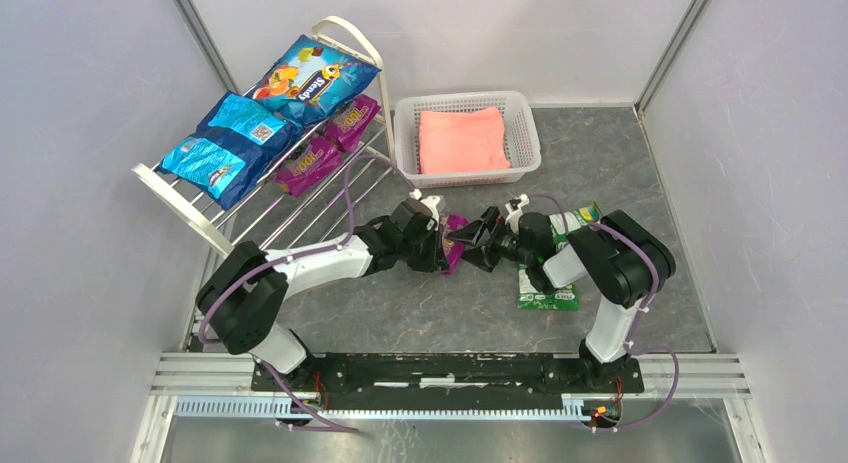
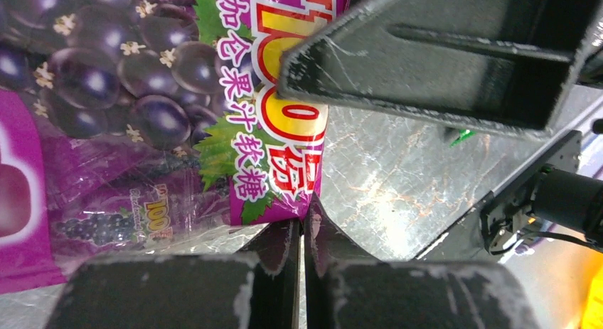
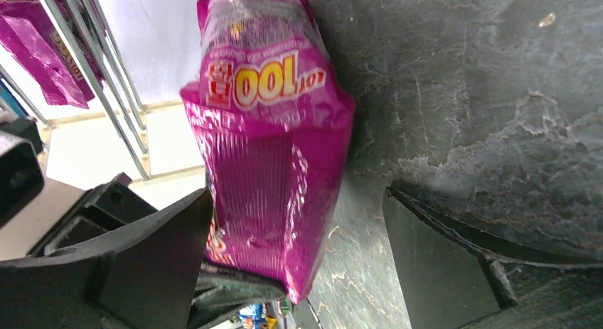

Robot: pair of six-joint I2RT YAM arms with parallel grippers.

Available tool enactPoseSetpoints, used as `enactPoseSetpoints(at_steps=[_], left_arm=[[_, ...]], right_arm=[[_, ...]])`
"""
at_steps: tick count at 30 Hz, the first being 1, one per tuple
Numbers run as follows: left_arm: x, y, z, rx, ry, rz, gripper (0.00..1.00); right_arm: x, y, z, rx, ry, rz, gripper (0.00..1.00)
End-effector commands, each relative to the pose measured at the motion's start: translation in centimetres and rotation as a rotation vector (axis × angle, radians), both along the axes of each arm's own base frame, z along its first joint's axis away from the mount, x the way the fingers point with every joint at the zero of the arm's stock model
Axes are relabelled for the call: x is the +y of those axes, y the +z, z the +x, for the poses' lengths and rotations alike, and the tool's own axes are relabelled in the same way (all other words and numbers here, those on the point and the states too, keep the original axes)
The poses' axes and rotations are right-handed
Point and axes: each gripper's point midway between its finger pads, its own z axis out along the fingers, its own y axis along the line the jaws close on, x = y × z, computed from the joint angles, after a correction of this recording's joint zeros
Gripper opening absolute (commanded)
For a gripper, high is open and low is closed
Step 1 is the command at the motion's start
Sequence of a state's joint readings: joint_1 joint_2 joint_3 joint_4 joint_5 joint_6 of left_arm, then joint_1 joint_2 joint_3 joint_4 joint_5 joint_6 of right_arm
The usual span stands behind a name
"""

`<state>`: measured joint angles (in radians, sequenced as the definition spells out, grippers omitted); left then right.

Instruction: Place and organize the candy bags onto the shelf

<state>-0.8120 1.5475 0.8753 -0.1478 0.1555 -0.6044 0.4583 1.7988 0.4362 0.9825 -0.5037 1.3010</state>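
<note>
A purple grape candy bag (image 1: 455, 238) hangs mid-table between my two grippers. My left gripper (image 1: 440, 245) is shut on the bag's lower corner (image 2: 307, 215), and the grape print (image 2: 142, 94) fills that wrist view. My right gripper (image 1: 478, 241) stands open, one finger on each side of the same bag (image 3: 270, 165) without pinching it. On the cream-white shelf (image 1: 200, 218) at the back left lie two large blue bags (image 1: 245, 123) (image 1: 210, 163) and two purple bags (image 1: 350, 118) (image 1: 308, 166). Green-and-white bags (image 1: 548, 288) (image 1: 583, 215) lie under the right arm.
A white mesh basket (image 1: 525, 133) holding a folded pink cloth (image 1: 462, 140) stands at the back centre, beside the shelf. Grey walls close in both sides. The shelf's silver rods (image 3: 107, 80) show in the right wrist view.
</note>
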Motion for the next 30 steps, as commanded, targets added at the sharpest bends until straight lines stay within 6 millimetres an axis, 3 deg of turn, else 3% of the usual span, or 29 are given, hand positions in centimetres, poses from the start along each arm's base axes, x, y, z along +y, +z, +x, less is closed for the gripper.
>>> enactPoseSetpoints(at_steps=[1,6,12,13,16,18,20,25,30], left_arm=[[-3.1,3.1,-0.5,-0.011,-0.043,-0.170,0.02],[-3.2,3.4,-0.7,-0.020,-0.051,-0.173,0.02],[-2.8,3.4,-0.9,-0.015,-0.050,-0.148,0.03],[-2.6,3.4,-1.1,-0.010,-0.048,-0.143,0.08],[-2.1,4.6,-1.5,-0.018,-0.043,-0.153,0.42],[-1.5,6.2,-1.8,-0.044,-0.039,-0.166,0.61],[-0.8,7.8,-2.0,-0.069,-0.034,-0.169,0.69],[0.6,13.5,-2.8,-0.159,-0.054,-0.204,0.76],[2.7,20.6,-3.9,-0.290,-0.066,-0.263,0.82]], right_arm=[[1.3,2.5,1.2,-0.066,-0.009,0.096,0.96],[3.0,1.7,0.0,-0.047,0.064,0.079,0.89],[4.2,2.0,-1.0,-0.046,0.096,0.112,0.71],[4.4,2.2,-1.0,-0.053,0.100,0.113,0.69],[4.7,2.2,-1.4,-0.057,0.112,0.101,0.63],[4.9,2.2,-1.7,-0.063,0.120,0.089,0.60],[5.2,2.3,-2.1,-0.075,0.133,0.085,0.55],[6.0,2.8,-3.0,-0.087,0.156,0.090,0.45],[7.5,4.7,-4.5,-0.106,0.185,0.116,0.44]])
